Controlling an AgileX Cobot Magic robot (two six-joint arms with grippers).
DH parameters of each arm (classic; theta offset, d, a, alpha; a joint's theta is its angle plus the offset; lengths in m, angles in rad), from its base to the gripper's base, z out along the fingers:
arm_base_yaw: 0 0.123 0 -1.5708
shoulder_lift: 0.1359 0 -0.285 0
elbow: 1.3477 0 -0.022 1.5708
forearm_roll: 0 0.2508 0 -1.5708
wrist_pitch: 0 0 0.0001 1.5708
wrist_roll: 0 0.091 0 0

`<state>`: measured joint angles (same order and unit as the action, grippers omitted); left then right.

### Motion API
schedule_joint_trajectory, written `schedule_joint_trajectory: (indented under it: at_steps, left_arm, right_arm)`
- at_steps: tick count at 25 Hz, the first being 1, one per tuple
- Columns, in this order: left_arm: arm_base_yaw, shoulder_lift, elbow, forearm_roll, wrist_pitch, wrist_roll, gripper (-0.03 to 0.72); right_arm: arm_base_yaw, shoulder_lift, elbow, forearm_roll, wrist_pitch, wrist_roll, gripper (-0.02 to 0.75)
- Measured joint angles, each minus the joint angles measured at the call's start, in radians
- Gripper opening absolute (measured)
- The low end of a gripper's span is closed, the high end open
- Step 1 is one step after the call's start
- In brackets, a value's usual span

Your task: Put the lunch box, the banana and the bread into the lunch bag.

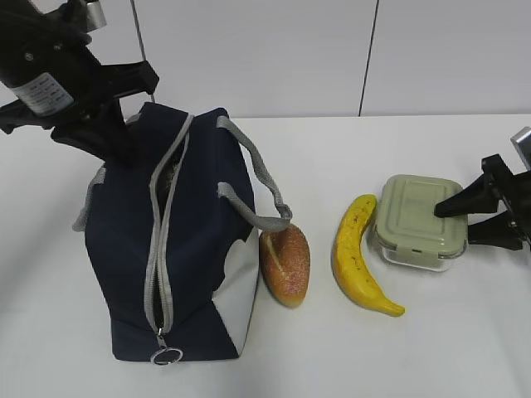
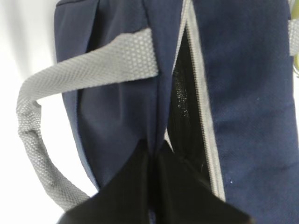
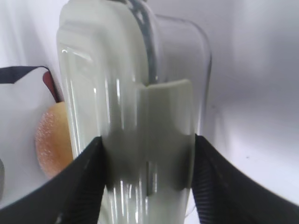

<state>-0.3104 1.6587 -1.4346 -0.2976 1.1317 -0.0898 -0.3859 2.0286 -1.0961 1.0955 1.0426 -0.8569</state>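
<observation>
The navy lunch bag (image 1: 187, 249) stands at the left with its grey zipper (image 1: 166, 224) undone and the top slit gaping. My left gripper (image 1: 124, 133) is at the bag's far top edge, shut on the fabric beside the opening (image 2: 153, 147). The bread (image 1: 284, 265) lies against the bag's white side panel. To its right lies the banana (image 1: 361, 257), and beyond it the lunch box (image 1: 419, 222) with its green lid rests on the table. My right gripper (image 1: 455, 225) straddles the box's right end, one finger on top of the lid and the other lower down.
A grey webbing handle (image 1: 257, 186) droops over the bag's right side toward the bread; another handle (image 2: 56, 93) hangs off the left side. The white table (image 1: 332, 356) runs back to a white wall.
</observation>
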Motion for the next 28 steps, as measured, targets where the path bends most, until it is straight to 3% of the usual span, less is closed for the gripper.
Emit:
schedule_joint_trajectory:
  at_steps: [8, 15, 28]
  left_arm:
    - [0.0, 0.0, 0.0, -0.003, -0.002, 0.01, 0.0]
    - [0.0, 0.0, 0.0, -0.081, -0.041, 0.061, -0.001]
    - [0.0, 0.0, 0.0, -0.185, -0.079, 0.137, -0.001]
  right_arm:
    - [0.0, 0.004, 0.002, 0.276, 0.078, -0.05, 0.38]
    - [0.041, -0.096, 0.002, 0.374, 0.071, -0.061, 0.38]
    - [0.395, -0.276, 0.006, 0.484, 0.101, 0.038, 0.379]
